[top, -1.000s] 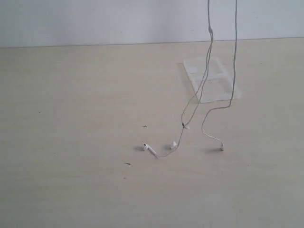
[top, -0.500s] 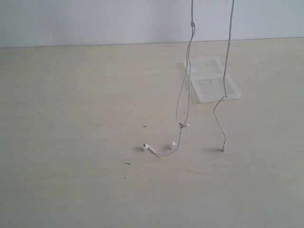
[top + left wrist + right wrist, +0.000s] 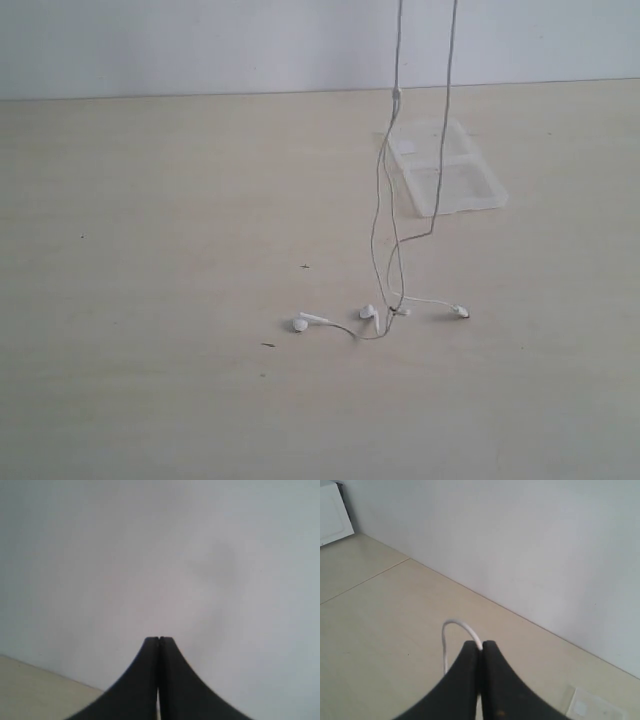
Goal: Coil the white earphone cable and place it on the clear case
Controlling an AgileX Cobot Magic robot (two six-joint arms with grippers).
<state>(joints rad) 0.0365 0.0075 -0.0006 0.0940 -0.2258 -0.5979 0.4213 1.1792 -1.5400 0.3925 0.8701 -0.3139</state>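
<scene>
The white earphone cable [image 3: 385, 215] hangs in two thin strands from above the exterior view's top edge down to the table. Its two earbuds [image 3: 298, 323] [image 3: 368, 313] and small plug [image 3: 460, 311] lie on the tabletop. The clear case [image 3: 447, 175] lies flat behind the strands, to the right. Neither gripper appears in the exterior view. My right gripper [image 3: 481, 644] is shut on the cable, and a small white loop [image 3: 451, 624] arches out of its tips. My left gripper [image 3: 159, 639] is shut, facing the wall, with nothing visible between its fingers.
The pale wooden table [image 3: 150, 300] meets a white wall [image 3: 200, 45] at the back. A few small dark specks [image 3: 268, 345] mark the tabletop near the earbuds. A corner of the clear case [image 3: 592, 707] shows in the right wrist view.
The hanging strands have swung to the left. The cable's lower end has sagged, so the plug now lies flat on the table and the earbuds have shifted slightly.
</scene>
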